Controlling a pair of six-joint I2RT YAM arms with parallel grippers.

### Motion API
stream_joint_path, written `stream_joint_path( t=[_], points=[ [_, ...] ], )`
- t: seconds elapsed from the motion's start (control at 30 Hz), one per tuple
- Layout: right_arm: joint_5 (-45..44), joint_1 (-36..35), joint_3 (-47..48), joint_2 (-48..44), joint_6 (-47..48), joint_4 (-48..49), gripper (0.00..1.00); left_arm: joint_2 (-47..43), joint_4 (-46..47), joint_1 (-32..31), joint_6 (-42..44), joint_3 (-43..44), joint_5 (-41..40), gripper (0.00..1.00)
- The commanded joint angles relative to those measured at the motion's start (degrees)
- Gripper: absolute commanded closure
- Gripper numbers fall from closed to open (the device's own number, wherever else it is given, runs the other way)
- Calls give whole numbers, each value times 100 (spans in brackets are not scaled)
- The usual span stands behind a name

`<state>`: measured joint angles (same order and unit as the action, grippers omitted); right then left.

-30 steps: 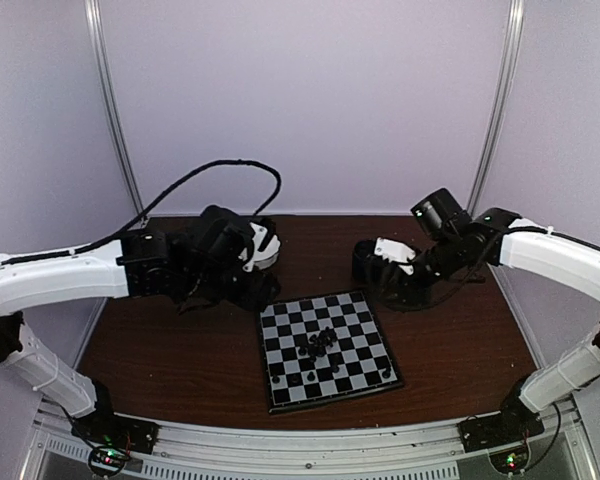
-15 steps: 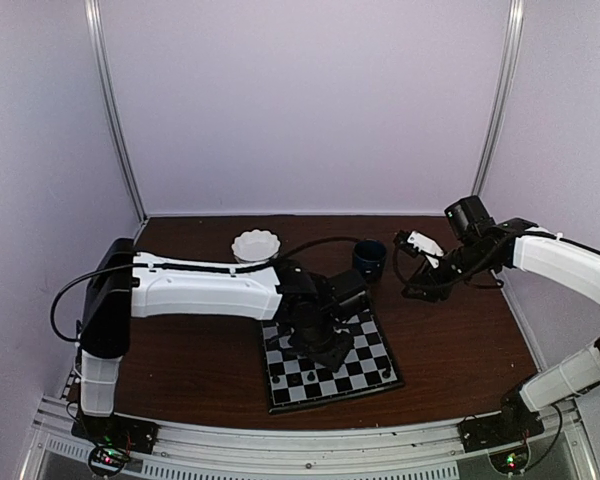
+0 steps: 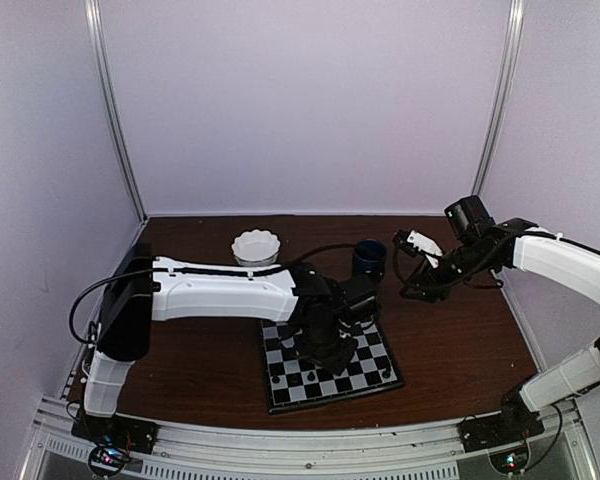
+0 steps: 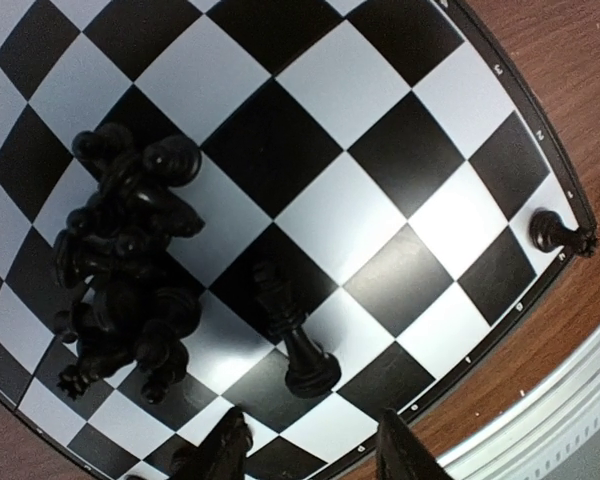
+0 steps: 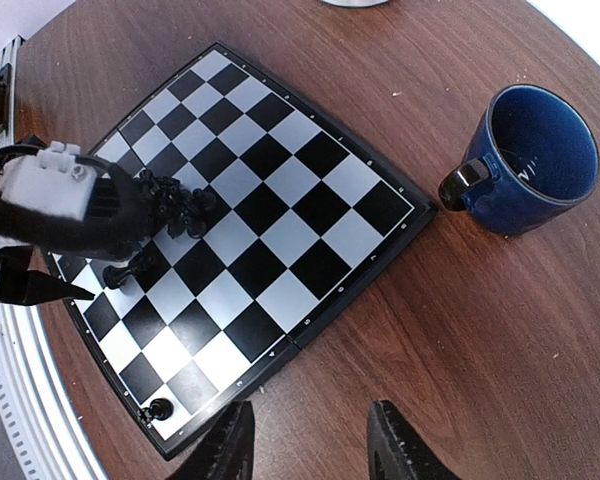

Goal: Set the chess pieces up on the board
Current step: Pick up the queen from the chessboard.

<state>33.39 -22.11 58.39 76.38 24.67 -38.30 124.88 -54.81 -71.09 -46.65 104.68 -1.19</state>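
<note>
The board (image 3: 370,378) lies at the table's near middle. A heap of black chess pieces (image 4: 125,270) is piled near its centre. One lone tall piece (image 4: 292,340) sits just ahead of my left gripper (image 4: 315,455), which hovers low over the board (image 4: 350,90), open, with nothing between its fingers. A piece with a notched top stands in a board corner. From above, the left gripper (image 3: 325,348) covers the heap. My right gripper (image 5: 310,450) is open and empty over bare wood beside the board (image 5: 280,210); from above the right gripper (image 3: 412,285) is right of the board.
A dark blue mug (image 5: 535,155) stands just beyond the board's far right corner, also visible as the mug (image 3: 369,257) from above. A white scalloped bowl (image 3: 256,245) sits behind the board. Another piece (image 5: 158,408) stands at a corner. The table's metal rail (image 4: 570,400) runs close by.
The left arm swung from the back left, by the bowl, out over the board and settled lower above the heap. The right arm pulled back rightward, away from the mug.
</note>
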Motion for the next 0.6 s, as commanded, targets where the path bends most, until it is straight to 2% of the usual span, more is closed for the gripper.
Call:
stream_joint_path(
  t=[0.0, 0.37, 0.57],
  points=[
    [90, 22, 6, -98, 38, 64, 59, 258, -130, 3, 59, 258, 92, 57],
    [131, 22, 0, -90, 64, 43, 59, 619, -207, 98, 105, 525, 113, 60],
    [142, 22, 4, -96, 65, 34, 60, 704, -206, 122, 116, 498, 119, 70]
  ],
)
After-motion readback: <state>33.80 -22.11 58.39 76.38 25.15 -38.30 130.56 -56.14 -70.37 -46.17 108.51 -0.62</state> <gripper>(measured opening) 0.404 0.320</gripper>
